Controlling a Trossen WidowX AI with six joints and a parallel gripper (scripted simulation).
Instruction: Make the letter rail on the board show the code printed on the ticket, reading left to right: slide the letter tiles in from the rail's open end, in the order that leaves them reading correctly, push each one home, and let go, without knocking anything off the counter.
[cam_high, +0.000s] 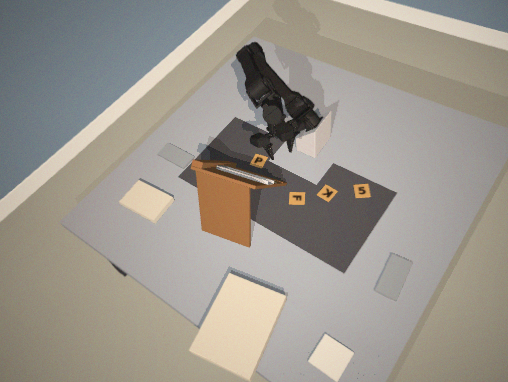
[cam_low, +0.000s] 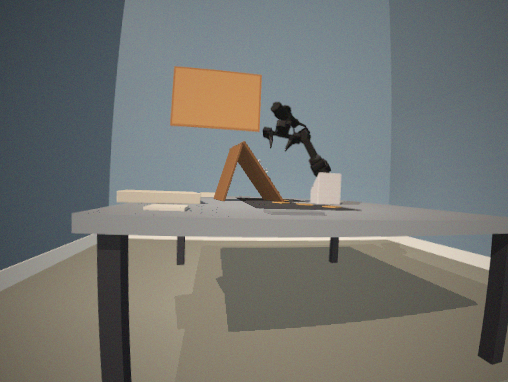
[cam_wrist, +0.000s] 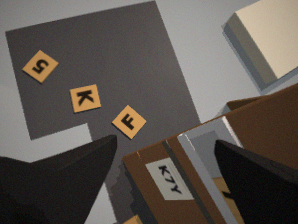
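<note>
The table (cam_high: 430, 130) (cam_low: 300, 225) (cam_wrist: 200, 50) carries the whole job. The black six-joint arm (cam_high: 295, 102) (cam_low: 311, 147) reaches toward the brown sloping board (cam_high: 225, 205) (cam_low: 227, 175) (cam_wrist: 270, 120), beside the dark mat (cam_high: 310, 230) (cam_low: 265, 202) (cam_wrist: 140, 55). The hand (cam_high: 281, 155) (cam_low: 279, 149) (cam_wrist: 164, 143) is raised off the table, fingers spread, with nothing between them.

The grey letter rail (cam_high: 245, 175) (cam_low: 262, 166) (cam_wrist: 197, 172) holds at least one tile (cam_wrist: 226, 192), partly hidden by a finger, its letter unreadable. The ticket (cam_wrist: 169, 179) shows K7Y.

Among the loose tiles, the K tile (cam_high: 327, 193) (cam_low: 305, 204) (cam_wrist: 85, 98) lies flat on the mat, between the F tile (cam_high: 297, 198) (cam_low: 280, 202) (cam_wrist: 129, 122) and the 5 tile (cam_high: 362, 191) (cam_low: 331, 206) (cam_wrist: 40, 66); the P tile (cam_high: 259, 160) (cam_wrist: 131, 220) lies near the board. No 7 or Y lies loose in view, so both are probably railed already. That would leave only K to pick up, slide in ahead of 7, push home and release. F, 5 and P are not needed.
</note>
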